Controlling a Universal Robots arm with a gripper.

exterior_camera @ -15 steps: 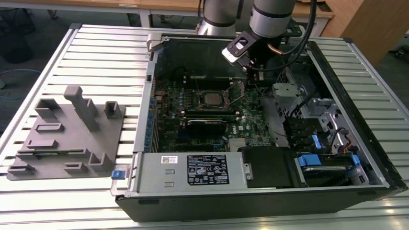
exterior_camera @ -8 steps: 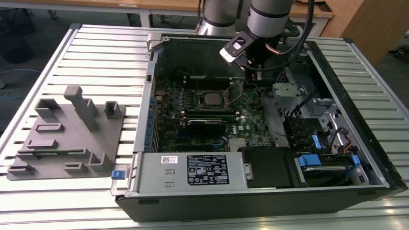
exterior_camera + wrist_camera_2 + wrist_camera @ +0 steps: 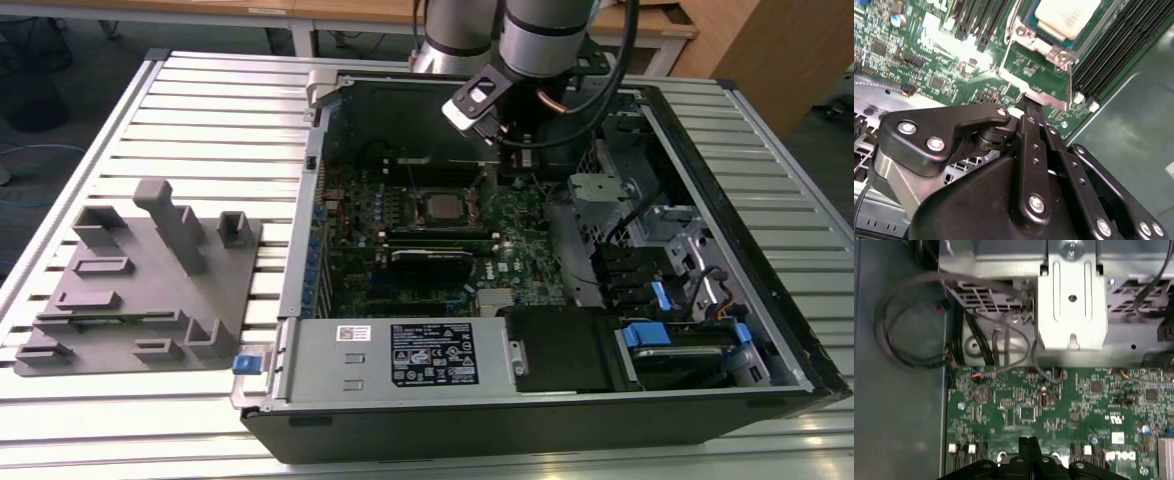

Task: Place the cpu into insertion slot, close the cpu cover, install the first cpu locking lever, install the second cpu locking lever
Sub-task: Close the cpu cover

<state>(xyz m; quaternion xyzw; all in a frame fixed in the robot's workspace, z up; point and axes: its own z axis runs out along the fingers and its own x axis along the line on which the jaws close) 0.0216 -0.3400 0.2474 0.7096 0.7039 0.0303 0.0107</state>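
Observation:
The cpu [image 3: 445, 207] lies flat in the insertion slot [image 3: 445, 226] on the green board inside the open computer case; its pale metal top [image 3: 1066, 17] sits inside the slot's silvery rim [image 3: 1021, 30]. The cpu cover [image 3: 1050, 98], a thin silvery frame, extends from the slot's edge toward my gripper, and green board shows through its cut-out. My gripper [image 3: 1026, 102] is shut with nothing held, its tips at the cover's outer edge. In the exterior view the gripper [image 3: 497, 150] hangs just beyond the slot's far right corner. The first wrist view shows the fingertips [image 3: 1029, 441] pressed together above the board.
Long black memory slots [image 3: 1114, 50] run beside the socket. A metal drive bracket [image 3: 1071, 300] and loose cables [image 3: 904, 340] stand past the board's edge. A grey printed fixture [image 3: 147, 280] lies on the slatted table at the exterior view's left. The power supply [image 3: 400, 355] fills the case's near side.

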